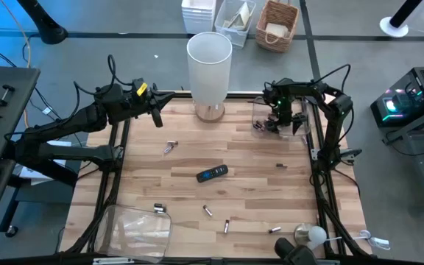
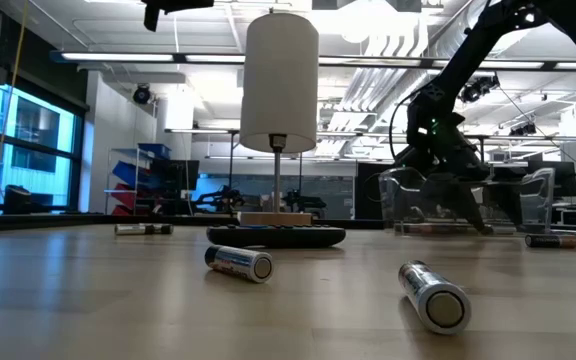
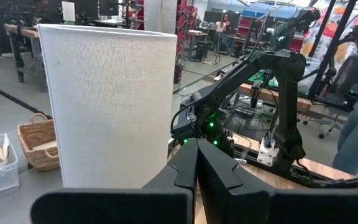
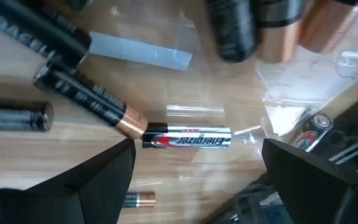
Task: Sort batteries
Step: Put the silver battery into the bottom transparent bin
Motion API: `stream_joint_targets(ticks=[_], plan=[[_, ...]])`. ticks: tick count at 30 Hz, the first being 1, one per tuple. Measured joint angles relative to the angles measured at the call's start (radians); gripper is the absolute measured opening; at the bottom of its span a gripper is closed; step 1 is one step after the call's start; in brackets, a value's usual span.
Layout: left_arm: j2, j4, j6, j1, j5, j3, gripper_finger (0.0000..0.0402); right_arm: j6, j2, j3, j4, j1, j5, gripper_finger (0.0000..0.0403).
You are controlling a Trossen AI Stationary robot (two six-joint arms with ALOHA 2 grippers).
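At the far right corner of the table (image 1: 197,154), the right tool (image 1: 280,118) is held low over a clear container (image 1: 260,112), with its fingers spread wide and nothing between them. In its wrist view several batteries (image 4: 89,99) are seen lying close together inside the clear container: dark ones with copper ends, and one silver battery (image 4: 187,138) lying directly in the gap between the spread fingers. Whether this silver one is about to be gripped or has just been let go cannot be told; the wide spread is judged to suit either. The grouping of cells here suggests that this corner is used as one sorting place.

At the far left, the left tool (image 1: 155,112) is held raised above the table edge, its fingers pressed together on nothing; it is judged to be waiting clear of the work. Its wrist view is filled mostly by the white lamp shade (image 3: 107,106), which stands at the far middle of the table.

Loose batteries are still scattered across the table: two left of centre (image 1: 170,146), one right of centre (image 1: 280,166), and several along the near side (image 1: 207,211). A black remote-like bar (image 1: 212,174) lies at the centre. A second clear container (image 1: 135,230) sits at the near left corner, presumably meant for the other kind. With so many cells unsorted, much of the task is judged to remain.
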Motion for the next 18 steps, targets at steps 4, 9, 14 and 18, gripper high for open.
stream_joint_targets(ticks=[4,9,14,18], plan=[[0.0,-0.001,0.0,0.0,0.0,0.0,0.0001,0.045,-0.006,-0.056,0.076,0.006,-0.051,0.0348],[0.0,-0.002,0.0,0.0,0.0,0.0,0.0001,0.08,-0.016,-0.142,0.137,0.015,-0.126,0.0348],[0.0,-0.002,0.001,0.0,0.0,0.0,0.0001,0.086,-0.015,-0.144,0.152,0.041,-0.125,0.0348],[0.0,-0.002,0.001,0.0,0.0,0.0,0.0001,0.119,-0.012,-0.141,0.185,0.063,-0.142,0.0345]])
